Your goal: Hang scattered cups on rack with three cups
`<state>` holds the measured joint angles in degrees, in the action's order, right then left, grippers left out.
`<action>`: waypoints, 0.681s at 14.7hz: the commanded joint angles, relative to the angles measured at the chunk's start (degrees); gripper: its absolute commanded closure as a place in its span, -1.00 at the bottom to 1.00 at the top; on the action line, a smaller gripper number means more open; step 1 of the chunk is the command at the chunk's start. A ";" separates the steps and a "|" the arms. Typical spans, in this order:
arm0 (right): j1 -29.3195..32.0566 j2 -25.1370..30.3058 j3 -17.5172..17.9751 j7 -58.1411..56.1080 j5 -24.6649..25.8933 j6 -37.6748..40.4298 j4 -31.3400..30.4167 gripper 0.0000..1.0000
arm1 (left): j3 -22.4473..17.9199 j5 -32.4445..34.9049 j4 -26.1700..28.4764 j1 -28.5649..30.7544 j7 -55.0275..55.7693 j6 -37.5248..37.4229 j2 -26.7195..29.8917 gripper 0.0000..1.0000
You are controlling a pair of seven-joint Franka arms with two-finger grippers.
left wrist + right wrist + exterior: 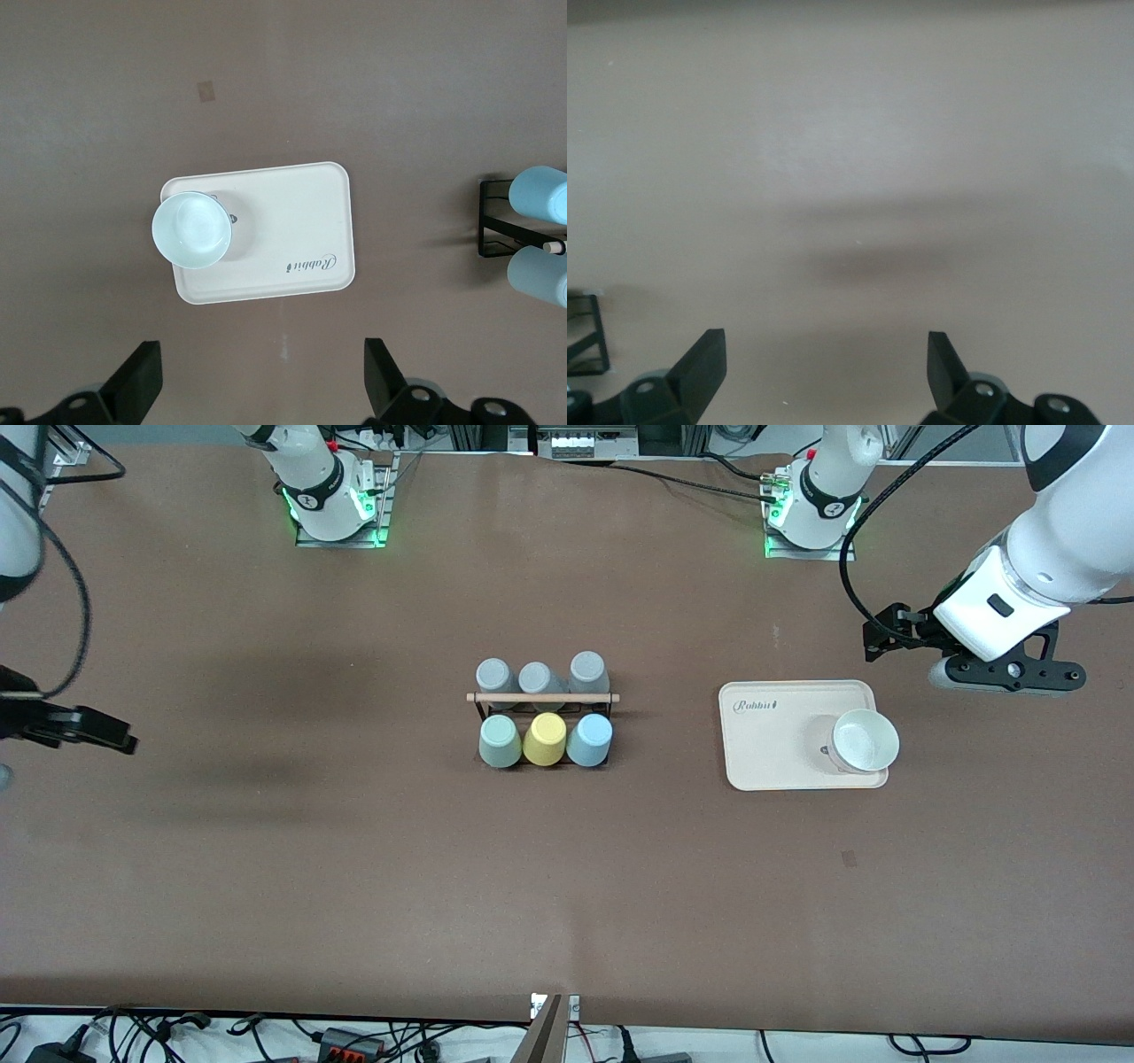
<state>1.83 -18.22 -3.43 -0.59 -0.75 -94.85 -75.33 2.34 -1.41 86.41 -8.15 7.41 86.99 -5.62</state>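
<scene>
A brown worktop (354, 850) carries everything, largest first. The left arm reaches out over the worktop's left-arm end, its hand (261, 372) hanging above bare worktop just beside the tray, fingers (142, 376) spread wide and holding nothing. The right hand (824, 367) hangs over bare worktop at the right-arm end, fingers (704, 363) likewise spread and empty.

A cream tray (771, 735) lies flat between the rack and the left-arm end, with a white bowl (864, 741) sitting on the end of it nearest the left hand.

The rack (542, 700) stands mid-worktop, its wooden rod (478, 698) running across the top. Six cups sit mouth-down on it in two rows. In the row nearer the front camera: the mint cup (500, 741) toward the right-arm end, the yellow cup (544, 739) in the middle, the blue cup (589, 740) toward the left-arm end. Three grey cups (537, 679) fill the farther row.
</scene>
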 commanded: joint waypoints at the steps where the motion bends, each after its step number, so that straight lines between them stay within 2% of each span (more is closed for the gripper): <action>1: 0.81 0.64 0.88 -1.26 -0.04 1.24 2.63 -1.00 | 0.03 -1.05 0.42 0.24 -0.91 0.28 0.70 -1.00; 3: 0.55 2.56 1.06 -2.22 0.31 0.98 2.38 -1.00 | 0.03 -1.14 0.42 0.24 -1.00 0.20 0.70 -1.00; 6: 0.46 6.42 1.06 -2.22 0.22 0.10 -2.87 -1.00 | 0.03 -1.14 0.42 0.24 -0.91 0.20 0.70 -1.00; 10: 0.28 17.75 1.06 -3.19 0.66 -11.47 -22.01 -1.00 | -0.05 -1.14 0.42 0.33 -0.91 0.20 0.70 -1.00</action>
<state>2.09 -9.37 -2.69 -2.20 -0.74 -99.66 -83.39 2.34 -1.41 86.41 -8.15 7.41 86.99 -5.62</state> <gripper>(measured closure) 0.000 0.000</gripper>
